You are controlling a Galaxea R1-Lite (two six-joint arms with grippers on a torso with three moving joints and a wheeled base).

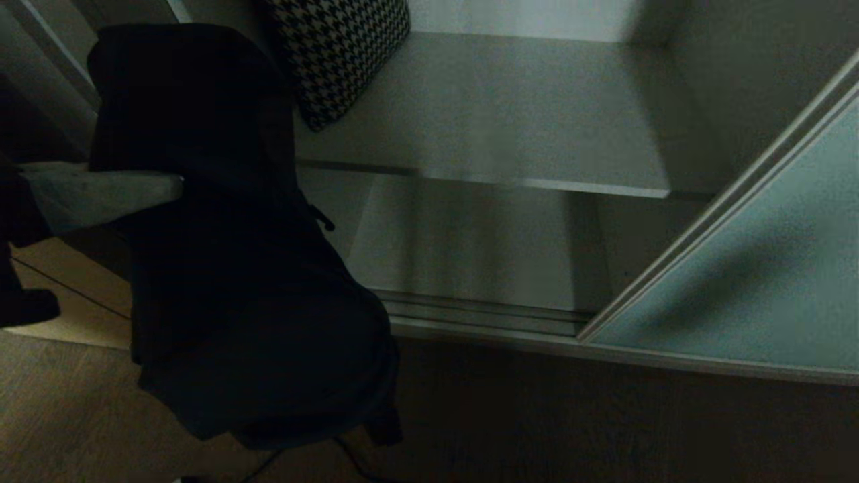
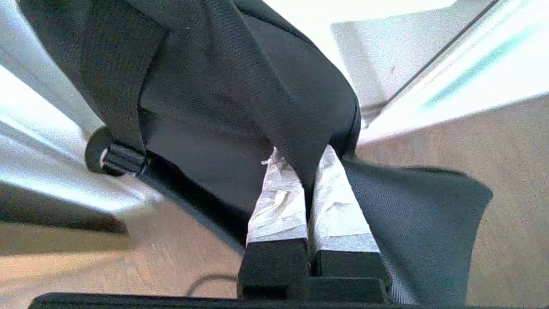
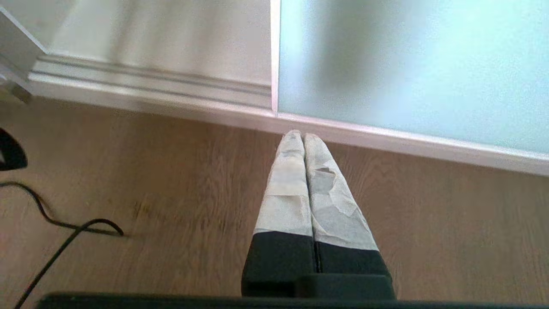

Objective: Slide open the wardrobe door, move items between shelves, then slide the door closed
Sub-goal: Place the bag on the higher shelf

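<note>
While the left gripper (image 2: 306, 171) pinches the strap (image 2: 274, 107), the bag (image 1: 235, 268) hangs below it, left of the shelf (image 1: 510, 107); right jaws pressed together.

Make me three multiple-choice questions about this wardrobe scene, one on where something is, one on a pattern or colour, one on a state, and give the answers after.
1. Where is the checked cushion?
A. On the upper shelf
B. On the floor
C. In the right gripper

2. What colour is the bag?
A. Red
B. Black
C. White

3. How is the left gripper?
A. Wide open, empty
B. Shut on the bag's strap
C. Resting on a shelf

Answers:
1 A, the cushion sits at the shelf's left end.
2 B, the fabric is black in the head and left wrist views.
3 B, the taped fingers pinch the strap between them.
</note>
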